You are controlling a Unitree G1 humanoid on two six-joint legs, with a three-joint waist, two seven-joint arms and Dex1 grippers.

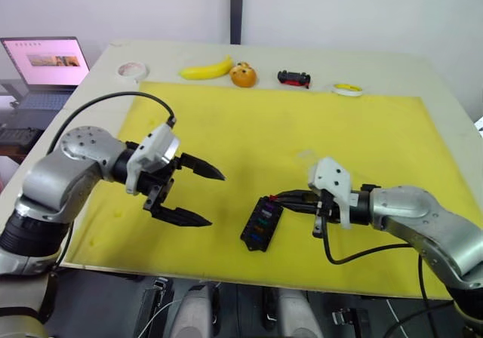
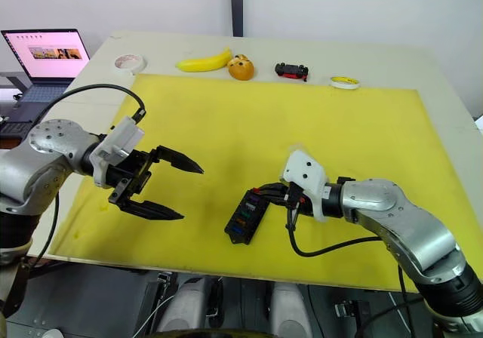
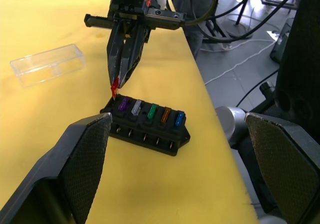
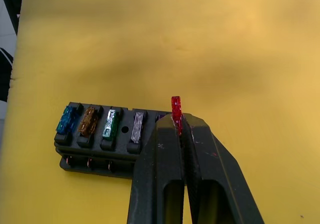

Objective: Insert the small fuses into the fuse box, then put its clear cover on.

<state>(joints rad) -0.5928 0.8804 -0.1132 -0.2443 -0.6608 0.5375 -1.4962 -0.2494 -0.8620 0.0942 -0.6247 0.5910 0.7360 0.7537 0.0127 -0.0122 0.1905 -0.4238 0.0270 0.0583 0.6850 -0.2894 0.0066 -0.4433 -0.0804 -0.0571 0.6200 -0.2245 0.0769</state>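
Over fuse box (image 3: 146,125) end slot: right gripper (image 3: 116,86) pinching red fuse (image 4: 176,109) (five seated), left gripper (image 1: 198,196) spread wide, empty.

Bright, even light; soft shadows.

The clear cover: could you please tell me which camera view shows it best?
The left wrist view: the clear cover lies apart from the fuse box, its edges plain against the yellow mat. In both eye views it is a faint glint; in the right wrist view I cannot make it out.

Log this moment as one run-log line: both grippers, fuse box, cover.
right gripper: shut on red fuse, at fuse box end | left gripper: open, empty | box: five fuses seated | clear cover: off, on mat
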